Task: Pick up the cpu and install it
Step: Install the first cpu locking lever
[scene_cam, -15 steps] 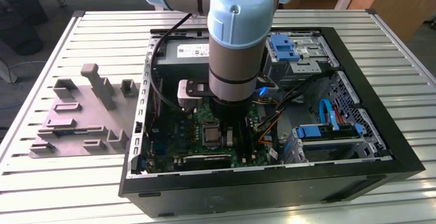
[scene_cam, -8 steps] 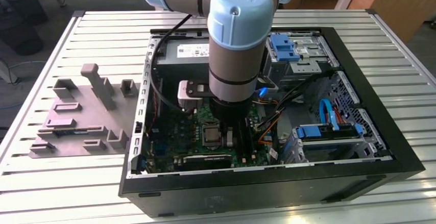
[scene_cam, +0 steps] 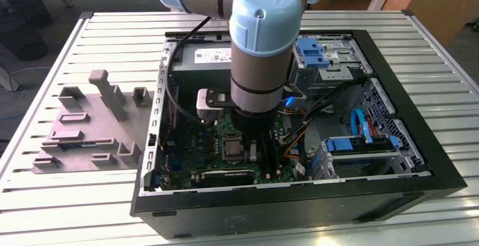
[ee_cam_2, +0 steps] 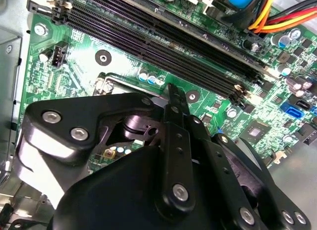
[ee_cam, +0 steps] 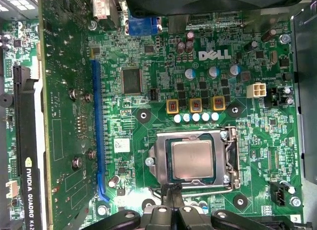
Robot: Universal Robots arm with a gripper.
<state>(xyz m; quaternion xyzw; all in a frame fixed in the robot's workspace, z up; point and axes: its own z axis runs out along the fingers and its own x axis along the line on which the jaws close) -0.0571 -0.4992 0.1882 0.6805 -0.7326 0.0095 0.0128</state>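
The cpu (ee_cam: pixel 192 159), a small square chip with a silvery-grey top, lies flat inside the dark metal socket frame (ee_cam: pixel 158 151) on the green motherboard (ee_cam: pixel 148 66). In the first wrist view my gripper (ee_cam: pixel 173 190) hangs low over the board at one edge of the socket frame, a short way from the chip. Its fingers (ee_cam: pixel 167 194) are drawn together, shut, with nothing seen between them. The second wrist view shows the gripper (ee_cam_2: pixel 174 93) reaching over that same socket area. In the exterior view the arm (scene_cam: pixel 258 61) stands down into the open computer case, over the socket (scene_cam: pixel 230 146).
A grey plastic tray with upright posts (scene_cam: pixel 90 128) lies on the slatted table at the exterior view's left. Around the socket are a graphics card (ee_cam: pixel 29 155), black memory slots (ee_cam_2: pixel 163 41), coloured cables (ee_cam_2: pixel 270 17), blue drive caddies (scene_cam: pixel 359 144) and the black case walls (scene_cam: pixel 299 201).
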